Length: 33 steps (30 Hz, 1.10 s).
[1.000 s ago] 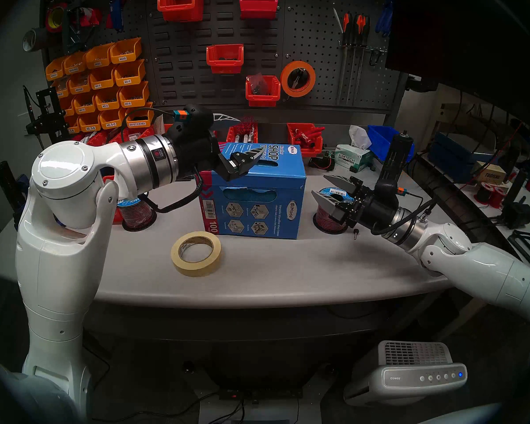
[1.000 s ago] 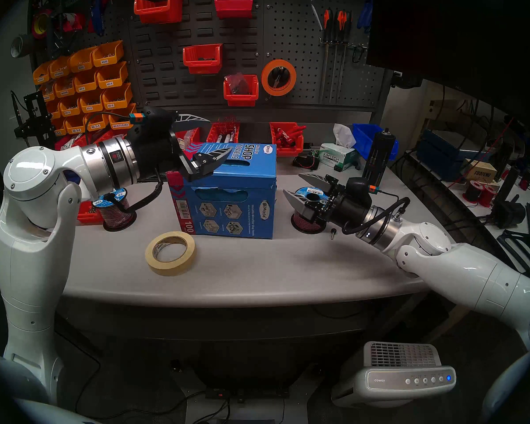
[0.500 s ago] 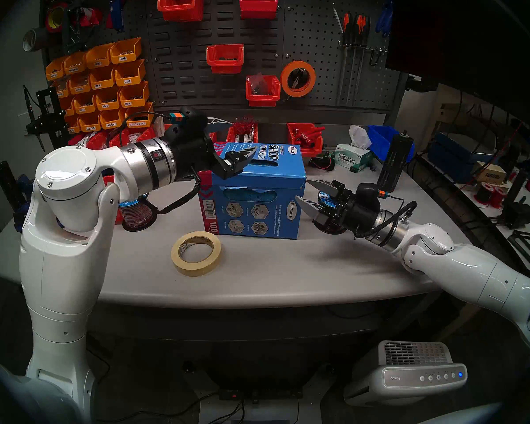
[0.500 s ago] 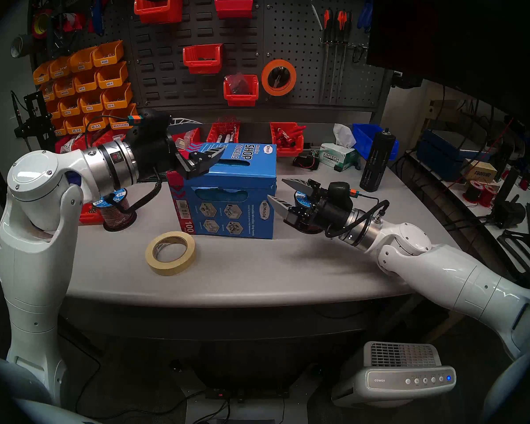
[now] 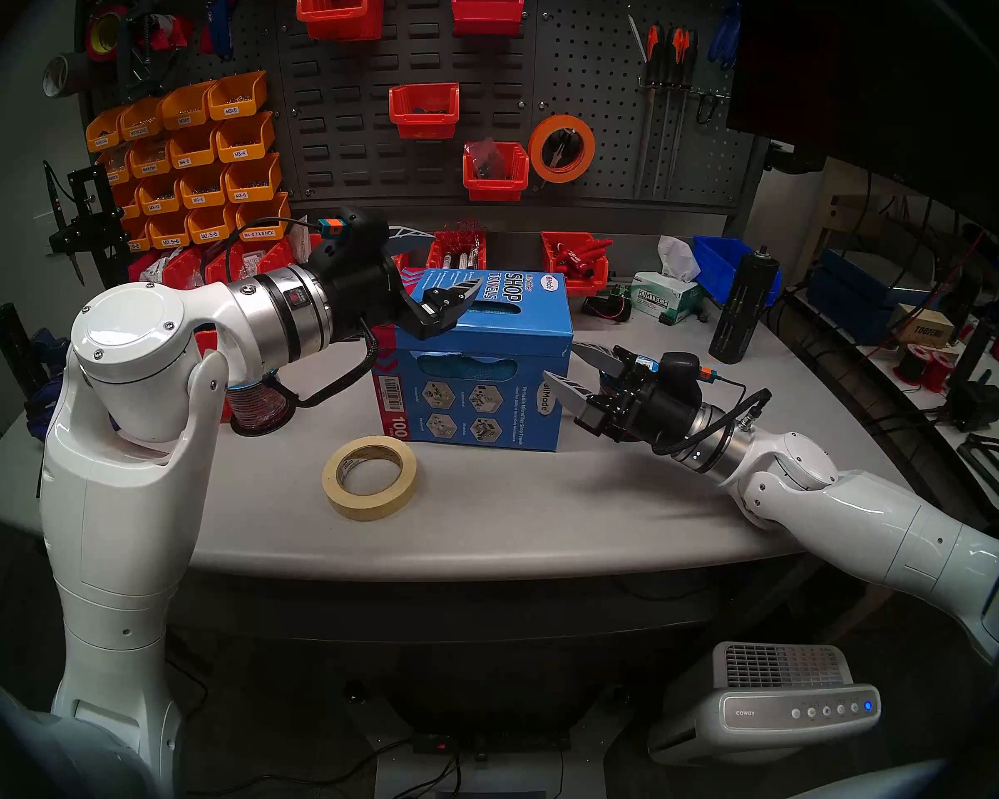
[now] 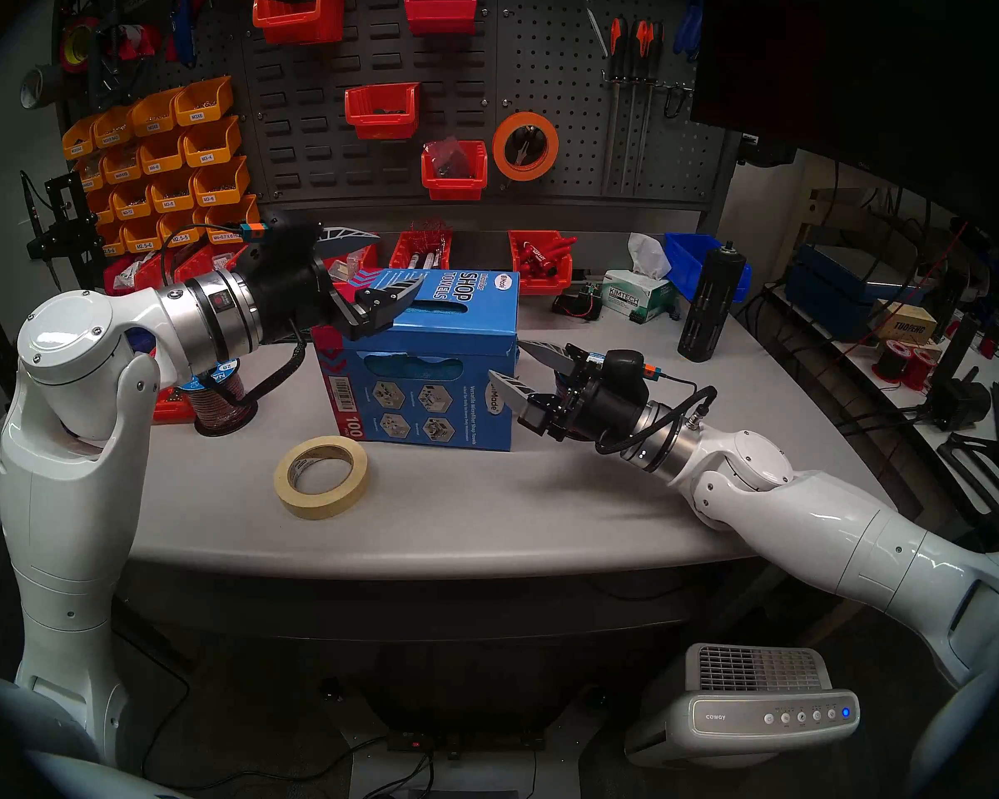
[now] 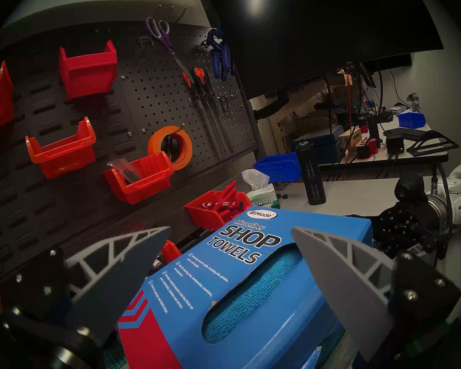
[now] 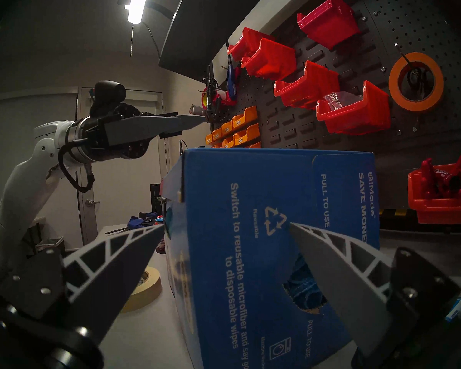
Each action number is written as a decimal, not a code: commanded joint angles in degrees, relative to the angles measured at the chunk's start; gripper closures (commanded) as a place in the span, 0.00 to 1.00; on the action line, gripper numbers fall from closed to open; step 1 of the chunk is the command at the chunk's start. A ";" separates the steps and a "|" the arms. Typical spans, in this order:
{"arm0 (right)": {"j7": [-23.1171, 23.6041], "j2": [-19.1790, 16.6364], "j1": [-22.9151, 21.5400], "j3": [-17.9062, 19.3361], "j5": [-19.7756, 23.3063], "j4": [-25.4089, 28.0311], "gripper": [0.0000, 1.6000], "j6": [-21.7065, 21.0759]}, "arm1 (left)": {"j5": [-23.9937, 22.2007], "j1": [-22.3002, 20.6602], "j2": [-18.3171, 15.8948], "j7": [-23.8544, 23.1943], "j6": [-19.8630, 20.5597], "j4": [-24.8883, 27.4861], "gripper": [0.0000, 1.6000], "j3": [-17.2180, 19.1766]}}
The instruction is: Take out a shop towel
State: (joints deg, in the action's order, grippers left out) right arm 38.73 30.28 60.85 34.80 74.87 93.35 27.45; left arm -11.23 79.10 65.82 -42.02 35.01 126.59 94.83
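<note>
The blue "Shop Towels" carton point(image 5: 474, 377) stands mid-table. The shop towel point(image 7: 250, 302) is bright blue cloth inside it, showing through the top slot, the front window point(image 5: 465, 368) and a side opening point(image 8: 304, 288). My left gripper point(image 5: 455, 259) hovers open above the carton's top left, one finger over the slot, holding nothing. My right gripper point(image 5: 560, 359) is open at the carton's right front corner: its near finger lies across the front face and its far finger beside the right side. I cannot tell whether they touch.
A masking tape roll point(image 5: 369, 478) lies in front of the carton. A wire spool point(image 5: 255, 403) stands under my left wrist. The Kimtech carton point(image 5: 664, 299), a black cylinder point(image 5: 745, 308) and red bins point(image 5: 575, 259) line the back.
My right gripper has moved left from the wire spool to the carton's right corner. The left gripper drew back slightly to the left. The carton has shifted a little leftward.
</note>
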 commanded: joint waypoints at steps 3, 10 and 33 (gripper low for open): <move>-1.69 -1.00 1.58 0.40 0.19 2.58 0.00 2.74 | -0.34 -1.14 0.03 -0.29 -1.06 0.41 0.00 0.36; -4.00 -3.38 3.39 0.32 0.07 5.20 0.00 3.92 | -0.64 -1.18 0.32 -0.36 -1.24 0.20 0.00 0.16; -4.27 -10.17 -2.24 5.28 -0.92 8.05 0.00 -4.96 | -1.44 -0.06 1.81 -0.01 -2.05 -0.79 0.00 1.39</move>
State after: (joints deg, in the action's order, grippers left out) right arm 33.40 21.19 64.07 35.60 75.14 101.61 25.69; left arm -12.06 79.67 67.15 -42.23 33.67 125.27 94.86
